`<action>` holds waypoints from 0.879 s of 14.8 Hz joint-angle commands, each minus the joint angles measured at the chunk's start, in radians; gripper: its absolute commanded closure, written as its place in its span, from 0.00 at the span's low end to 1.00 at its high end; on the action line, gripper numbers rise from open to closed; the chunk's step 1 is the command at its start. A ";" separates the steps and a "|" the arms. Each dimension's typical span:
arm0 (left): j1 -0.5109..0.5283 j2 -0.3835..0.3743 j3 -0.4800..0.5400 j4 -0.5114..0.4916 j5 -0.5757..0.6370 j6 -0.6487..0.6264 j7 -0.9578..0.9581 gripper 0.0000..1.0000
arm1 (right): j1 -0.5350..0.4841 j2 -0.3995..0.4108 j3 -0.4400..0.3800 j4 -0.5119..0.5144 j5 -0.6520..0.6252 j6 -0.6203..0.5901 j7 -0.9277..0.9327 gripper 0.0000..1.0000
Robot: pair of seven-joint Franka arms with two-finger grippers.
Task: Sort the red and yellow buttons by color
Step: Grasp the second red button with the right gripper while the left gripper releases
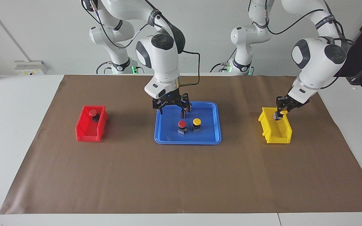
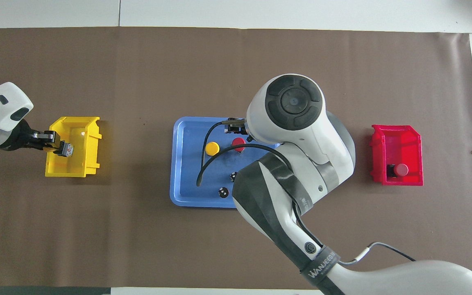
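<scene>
Red button (image 1: 182, 124) sits on the blue tray (image 1: 163, 131) just below my right gripper (image 1: 171, 107), whose fingers are spread wide. My left gripper (image 1: 280, 110) holds a yellow button (image 1: 283, 112) over the yellow bin (image 1: 283, 133).

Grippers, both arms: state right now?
Left gripper: shut on a yellow button, over the yellow bin.
Right gripper: open, holding nothing, over the blue tray.
</scene>
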 commanded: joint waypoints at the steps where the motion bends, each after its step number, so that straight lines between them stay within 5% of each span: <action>1: 0.012 -0.050 -0.010 -0.142 0.019 0.111 0.010 0.98 | 0.024 0.081 -0.002 0.008 -0.053 0.089 0.079 0.01; 7: 0.013 -0.040 -0.010 -0.239 0.019 0.219 0.010 0.94 | 0.037 0.106 -0.001 -0.038 -0.065 0.117 0.085 0.16; 9: 0.013 -0.040 -0.010 -0.244 0.019 0.230 0.001 0.35 | 0.040 0.100 -0.001 -0.080 -0.063 0.156 0.088 0.21; 13: 0.013 -0.033 -0.010 -0.213 0.017 0.218 -0.004 0.34 | 0.040 0.095 -0.003 -0.119 -0.063 0.181 0.088 0.32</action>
